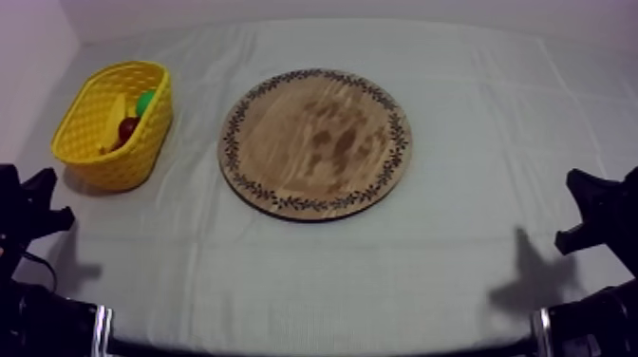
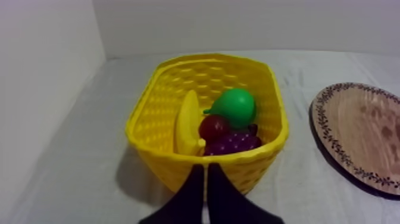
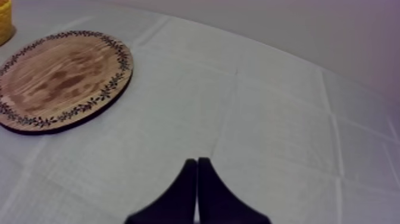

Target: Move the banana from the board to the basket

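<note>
1. Left wrist view: left gripper (image 2: 205, 168) has its fingers pressed together in a narrow wedge with nothing held. The tips are just short of the near wall of the yellow basket (image 2: 269, 83).
2. Just past that wall the banana (image 2: 188, 119) lies in the basket. It is pale yellow, curved and smooth, and leans along the wall away from the board.
3. Beside the banana are a small red fruit (image 2: 213, 127), dark grapes (image 2: 234, 143) and a green pear (image 2: 236, 106).
4. The wooden board (image 2: 363, 134) lies near the basket but apart from it.
5. Right wrist view: right gripper (image 3: 197, 161) has its fingers together over the cloth (image 3: 268, 119), well apart from the banana.
6. Top view: the basket contents read as bits of yellow, red and green, and the grapes are hidden.
</note>
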`<action>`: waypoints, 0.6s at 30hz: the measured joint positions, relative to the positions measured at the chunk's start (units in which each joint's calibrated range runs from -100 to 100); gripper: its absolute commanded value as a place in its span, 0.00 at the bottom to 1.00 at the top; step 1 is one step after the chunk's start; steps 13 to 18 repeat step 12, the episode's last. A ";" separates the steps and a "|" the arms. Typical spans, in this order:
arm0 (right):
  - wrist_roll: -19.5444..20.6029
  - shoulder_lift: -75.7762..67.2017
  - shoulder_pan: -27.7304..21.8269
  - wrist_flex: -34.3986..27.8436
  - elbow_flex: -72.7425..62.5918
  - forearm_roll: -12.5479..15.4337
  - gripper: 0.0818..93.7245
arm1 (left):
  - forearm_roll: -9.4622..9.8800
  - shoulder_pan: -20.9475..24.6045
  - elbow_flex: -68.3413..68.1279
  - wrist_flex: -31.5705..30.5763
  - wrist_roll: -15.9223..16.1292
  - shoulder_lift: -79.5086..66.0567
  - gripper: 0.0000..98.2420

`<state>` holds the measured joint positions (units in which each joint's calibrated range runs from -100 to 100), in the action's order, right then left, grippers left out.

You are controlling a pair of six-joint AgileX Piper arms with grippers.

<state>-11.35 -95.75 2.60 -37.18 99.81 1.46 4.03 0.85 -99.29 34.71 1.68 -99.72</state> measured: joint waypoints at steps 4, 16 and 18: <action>0.00 0.00 0.00 0.00 0.00 0.00 0.00 | -0.11 0.03 0.00 0.00 0.26 0.00 0.00; 0.00 0.00 0.00 0.00 0.00 0.00 0.00 | -0.15 0.55 0.00 0.00 0.69 0.00 0.00; 0.00 0.00 0.00 0.00 0.00 0.00 0.00 | -0.15 0.55 0.00 0.00 0.69 0.00 0.00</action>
